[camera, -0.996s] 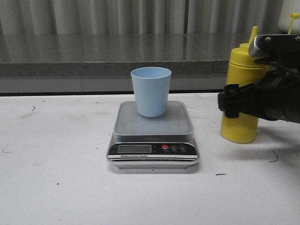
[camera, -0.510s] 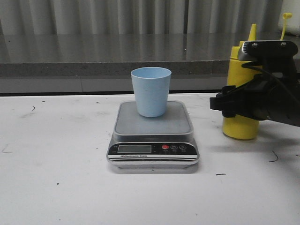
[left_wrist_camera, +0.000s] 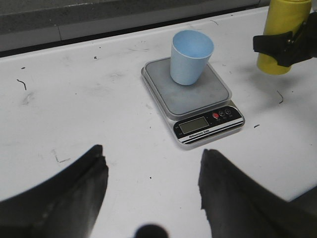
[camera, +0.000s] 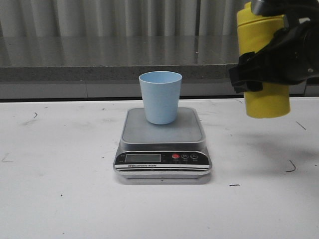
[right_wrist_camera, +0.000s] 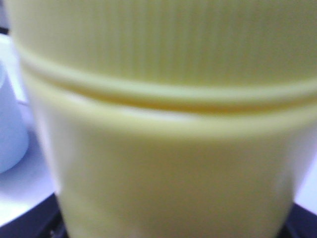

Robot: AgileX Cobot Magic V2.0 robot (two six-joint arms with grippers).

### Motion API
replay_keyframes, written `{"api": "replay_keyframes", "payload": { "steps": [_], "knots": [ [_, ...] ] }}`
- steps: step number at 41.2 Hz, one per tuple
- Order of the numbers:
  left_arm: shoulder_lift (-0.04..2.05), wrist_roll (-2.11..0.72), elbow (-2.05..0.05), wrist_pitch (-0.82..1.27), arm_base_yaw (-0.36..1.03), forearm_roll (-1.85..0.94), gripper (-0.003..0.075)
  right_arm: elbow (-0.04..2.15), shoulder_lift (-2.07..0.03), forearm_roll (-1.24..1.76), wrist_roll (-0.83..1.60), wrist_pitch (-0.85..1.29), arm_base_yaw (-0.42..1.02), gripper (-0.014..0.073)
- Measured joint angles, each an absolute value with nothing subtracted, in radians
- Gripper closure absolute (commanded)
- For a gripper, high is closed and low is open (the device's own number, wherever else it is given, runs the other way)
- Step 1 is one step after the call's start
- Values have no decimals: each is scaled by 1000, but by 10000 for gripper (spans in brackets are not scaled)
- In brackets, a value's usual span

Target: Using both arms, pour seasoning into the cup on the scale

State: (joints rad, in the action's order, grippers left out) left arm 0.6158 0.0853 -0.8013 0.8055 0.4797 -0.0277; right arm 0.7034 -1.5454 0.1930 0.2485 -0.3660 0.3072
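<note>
Seasoning bottle (camera: 267, 99) hung pinched in the right gripper (camera: 259, 69), at three o'clock from the cup (camera: 160, 97); left gripper (left_wrist_camera: 151, 198) was spread.

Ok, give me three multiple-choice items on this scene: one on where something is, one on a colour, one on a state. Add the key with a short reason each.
1. Where is the cup?
A. On the table left of the scale
B. On the platform of the scale
C. Held in the left gripper

2. What colour is the seasoning bottle?
A. Red
B. Green
C. Yellow

3. What is the state of the seasoning bottle?
A. Standing on the table
B. Held off the table, upright, by the right gripper
C. Lying on its side by the scale

Key:
1 B: the front view shows the cup standing on the grey platform.
2 C: its body is yellow in every view.
3 B: its base hangs clear above the tabletop with the gripper around it; the left gripper is open and holds nothing.
</note>
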Motion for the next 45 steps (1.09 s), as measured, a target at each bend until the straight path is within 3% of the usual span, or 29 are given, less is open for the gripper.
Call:
{"api": "replay_keyframes", "payload": {
  "steps": [12, 26, 45],
  "knots": [
    [616, 85, -801, 805, 480, -28, 313, 967, -1490, 95, 537, 195, 307, 180],
    [616, 85, -801, 805, 480, -28, 313, 1280, -1651, -255, 571, 617, 370, 180],
    [616, 85, -801, 805, 480, -28, 313, 1357, -1779, -790, 471, 737, 476, 180]
  ]
}}
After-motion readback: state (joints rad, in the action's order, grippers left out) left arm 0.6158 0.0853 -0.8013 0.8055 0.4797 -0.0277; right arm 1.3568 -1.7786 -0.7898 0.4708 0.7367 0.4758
